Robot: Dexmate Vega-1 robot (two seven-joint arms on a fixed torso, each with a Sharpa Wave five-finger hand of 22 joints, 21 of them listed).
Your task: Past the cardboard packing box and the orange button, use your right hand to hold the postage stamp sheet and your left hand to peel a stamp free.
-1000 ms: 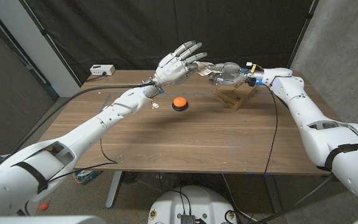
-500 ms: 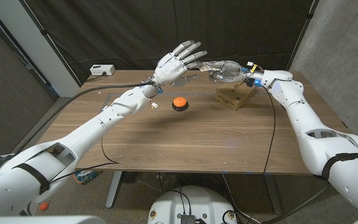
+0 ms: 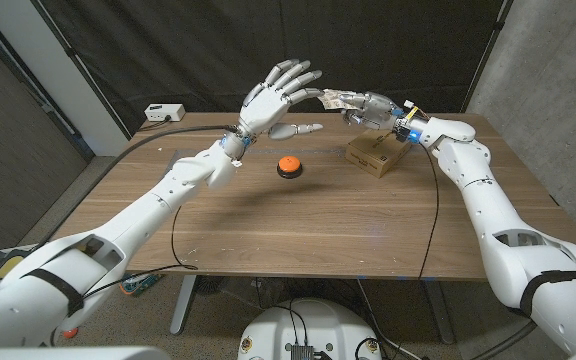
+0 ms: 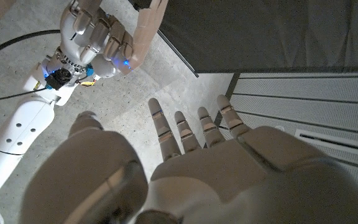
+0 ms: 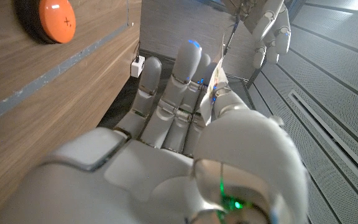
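Aloft, R hand (image 3: 368, 106) grips stamp sheet (image 3: 338, 98).

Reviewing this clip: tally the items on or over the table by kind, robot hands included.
Robot hands: 2, left hand and right hand
Stamp sheet: 1
Cardboard box: 1
Orange button: 1
White device at the far edge: 1
Total: 6

Top centre of frame: left robot hand (image 3: 278, 95) raised, fingers spread. Right robot hand (image 3: 368, 107) holds stamp sheet (image 3: 336, 98) above cardboard box (image 3: 378, 154). Orange button (image 3: 288, 166) on counter (image 3: 268, 220).
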